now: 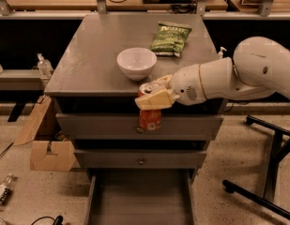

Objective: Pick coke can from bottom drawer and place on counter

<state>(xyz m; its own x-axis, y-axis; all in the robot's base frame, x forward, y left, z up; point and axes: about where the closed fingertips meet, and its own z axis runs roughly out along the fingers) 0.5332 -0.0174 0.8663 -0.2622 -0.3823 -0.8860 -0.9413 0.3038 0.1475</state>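
Note:
My gripper (153, 95) is shut on the coke can (149, 117), a red-orange can with a silver top. It holds the can upright in the air in front of the top drawer's face, the can's top about level with the front edge of the counter (93, 60). The cream fingers (154, 99) clamp the can's upper part. The white arm reaches in from the right. The bottom drawer (142, 200) stands pulled open below, and its flat grey floor is bare.
A white bowl (136, 63) sits on the counter just behind the can. A green chip bag (171, 38) lies further back. A cardboard box (43, 142) stands left of the cabinet. A black stand's legs (262, 191) are at the right.

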